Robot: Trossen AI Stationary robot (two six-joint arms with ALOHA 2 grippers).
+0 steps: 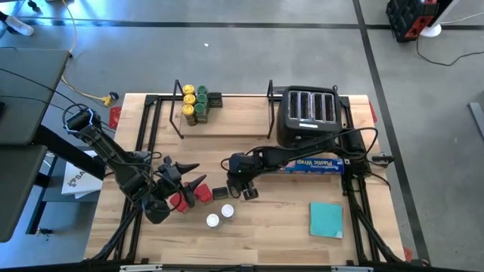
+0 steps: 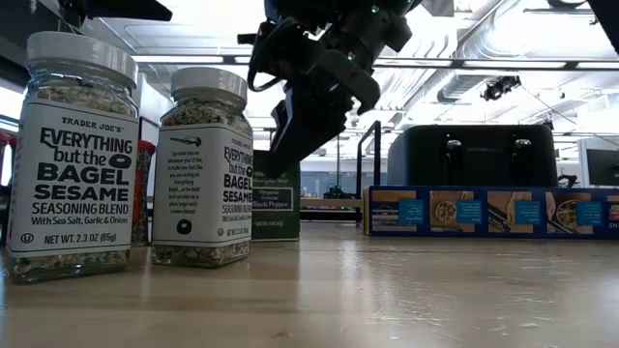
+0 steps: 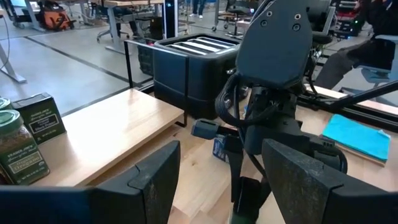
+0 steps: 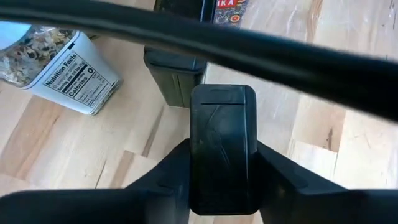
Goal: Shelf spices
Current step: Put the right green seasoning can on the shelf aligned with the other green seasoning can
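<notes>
The shelf (image 1: 227,125) stands at the far side and carries round jars with yellow and green lids (image 1: 189,103) and a black tin (image 1: 215,100) on its wooden floor (image 3: 106,134). Two white-capped jars (image 1: 220,216) stand upright on the table, close in the low view (image 2: 77,155). Beside them are red tins (image 1: 193,196) and a small black tin (image 1: 220,194). My right gripper (image 1: 246,189) is mid-table, shut on a black tin (image 4: 222,149). My left gripper (image 3: 217,186) is open to its left, above the red tins, touching nothing. My right gripper pinches the small black tin (image 4: 222,134) between its two fingers (image 4: 171,171), which come from above and point down at the tin's two opposite sides. In the low view the gripper (image 2: 302,130) hangs well above the table top, so the tin is lifted clear.
The black toaster (image 1: 308,113) stands at the far right, with the long blue wrap box (image 1: 314,164) in front of it. A flat teal square (image 1: 326,220) lies near the right front. Another black tin (image 4: 176,74) lies under the right gripper. Bare wood shows front centre.
</notes>
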